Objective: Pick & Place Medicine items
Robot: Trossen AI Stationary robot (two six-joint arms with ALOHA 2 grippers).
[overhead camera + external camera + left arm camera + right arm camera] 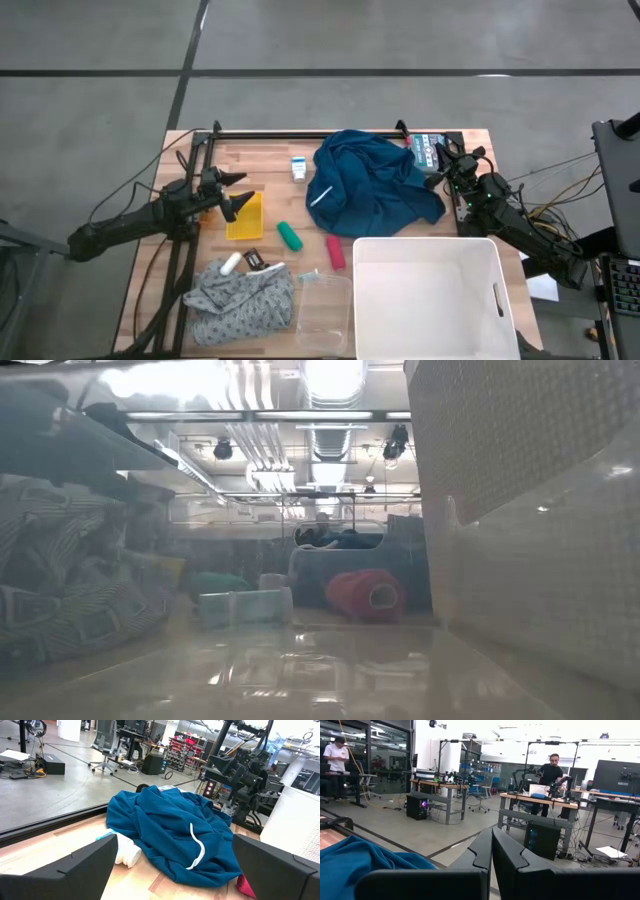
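From above, the white bottle (298,168) lies on the counter (270,160) just left of the blue cloth (375,185). The left end effector (237,193) gapes wide, empty. Right wrist view: right end effector (491,851) fingers pressed together, empty

Wooden table (270,160); seemingly matt blue cloth (375,185)

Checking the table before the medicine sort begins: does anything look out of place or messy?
Yes. A crumpled blue cloth is heaped mid-table, lying up against the small white bottle with blue print. A grey patterned cloth is bunched at the front left corner. Nothing looks spilled or broken. Both arms wait at the table's sides.
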